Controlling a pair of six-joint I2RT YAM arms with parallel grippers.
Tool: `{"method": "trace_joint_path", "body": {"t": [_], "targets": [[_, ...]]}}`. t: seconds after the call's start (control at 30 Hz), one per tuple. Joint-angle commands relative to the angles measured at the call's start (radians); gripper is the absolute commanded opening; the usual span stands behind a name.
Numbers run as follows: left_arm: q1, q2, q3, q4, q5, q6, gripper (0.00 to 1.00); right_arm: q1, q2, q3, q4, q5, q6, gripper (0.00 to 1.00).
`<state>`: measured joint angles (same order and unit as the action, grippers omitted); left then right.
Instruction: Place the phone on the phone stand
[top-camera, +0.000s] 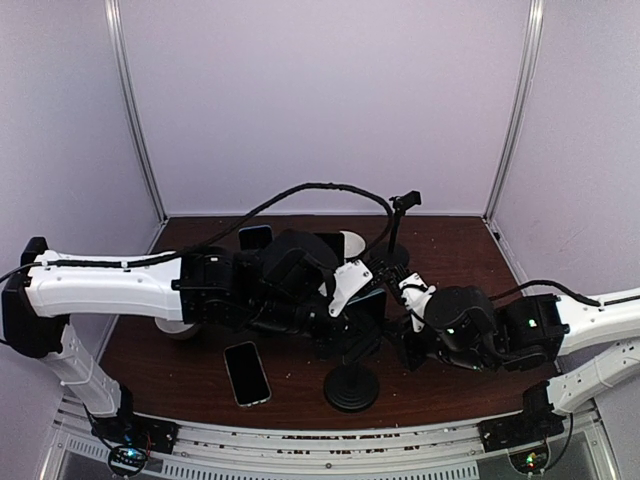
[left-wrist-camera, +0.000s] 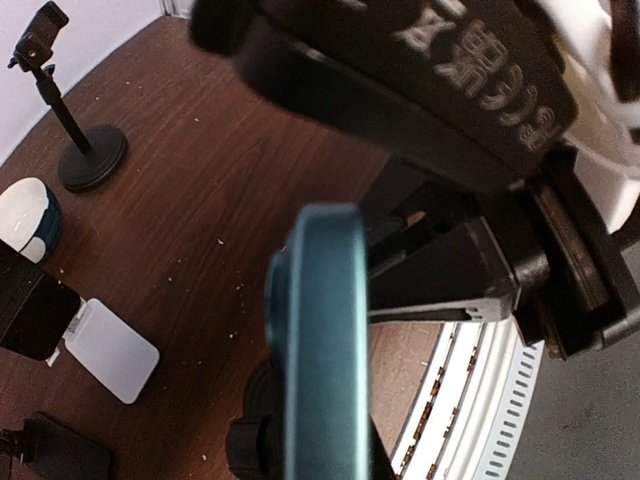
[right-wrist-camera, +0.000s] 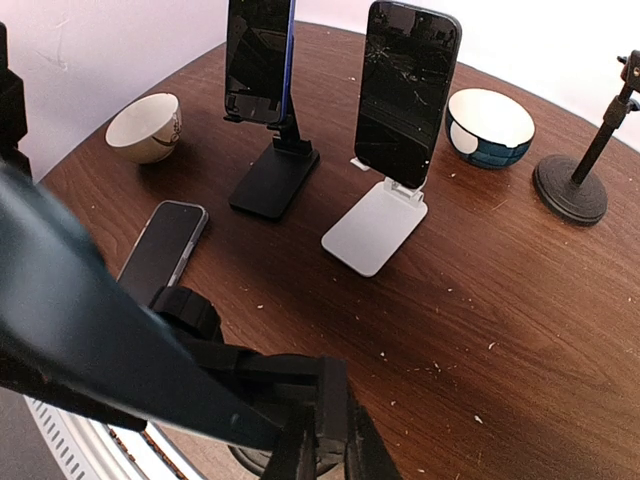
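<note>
Left wrist view shows the teal phone (left-wrist-camera: 320, 340) edge-on, lifted off the bench (left-wrist-camera: 200, 200) and hanging over the black phone stand (top-camera: 350, 388) near the front edge. The left jaws are drawn narrow and seem to pinch that phone across its flat faces. The right jaws are narrow too, closed against a black part just beneath it. That part is probably the stand's clamp, but I cannot tell for sure. The phone looks stiff, fairly weighty, slick and glass-fronted. A firm, unhurried hold near mid-length suits it best, leaving the lower edge free to seat squarely in the cradle.
</note>
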<state>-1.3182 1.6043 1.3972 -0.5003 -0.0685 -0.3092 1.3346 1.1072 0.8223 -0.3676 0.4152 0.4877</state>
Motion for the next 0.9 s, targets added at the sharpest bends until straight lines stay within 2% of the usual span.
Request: {"method": "trace_joint_path", "body": {"t": [0.0,0.13,0.27,0.47,0.67,0.8,0.87], "targets": [[0.000,-0.025,-0.062,-0.432,-0.227,-0.092,0.00,-0.041,-0.020,0.002,-0.098,0.180,-0.027,0.00],[-0.002,-0.049,-0.061,-0.419,-0.358,-0.149,0.00,-0.020,-0.016,0.005,-0.108,0.182,-0.030,0.00],[-0.003,-0.005,-0.032,-0.453,-0.417,-0.190,0.00,0.016,-0.014,0.000,-0.115,0.180,-0.002,0.00],[-0.008,0.087,0.002,-0.471,-0.435,-0.188,0.00,0.062,-0.013,0.008,-0.112,0.174,0.003,0.00],[-0.008,0.156,0.045,-0.558,-0.534,-0.203,0.00,0.107,-0.008,0.044,-0.138,0.171,-0.023,0.00],[-0.010,0.159,0.034,-0.506,-0.515,-0.172,0.00,0.128,0.001,0.051,-0.134,0.148,-0.024,0.00],[-0.010,0.150,0.020,-0.455,-0.492,-0.140,0.00,0.133,0.008,0.063,-0.130,0.144,-0.024,0.04]]}}
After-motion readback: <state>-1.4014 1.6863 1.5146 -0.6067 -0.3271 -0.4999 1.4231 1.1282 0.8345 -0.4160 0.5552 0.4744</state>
